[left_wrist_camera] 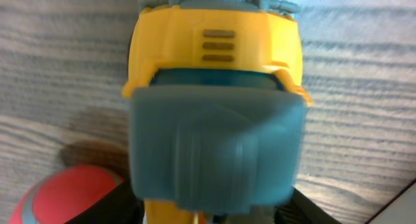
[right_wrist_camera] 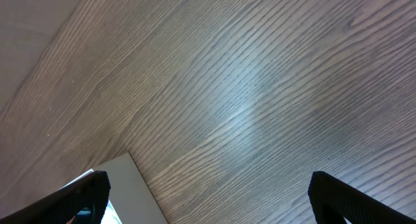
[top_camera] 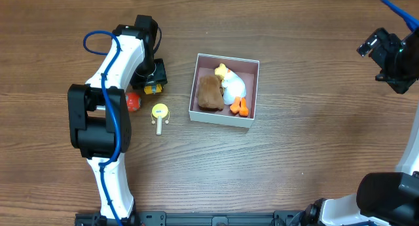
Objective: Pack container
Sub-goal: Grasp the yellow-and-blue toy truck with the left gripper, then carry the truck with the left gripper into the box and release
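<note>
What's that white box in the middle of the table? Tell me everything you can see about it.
The container is a square, shallow, lidless box: white outer walls, dusty pink inside, seemingly cardboard. It sits flat on the wooden table, slightly askew. Inside lie a brown plush toy and, beside it, a white-and-yellow plush duck with orange feet.

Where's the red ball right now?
Overhead, the red ball lies on the table left of the container, beside the left arm, just left of the yellow round-headed toy.
</note>
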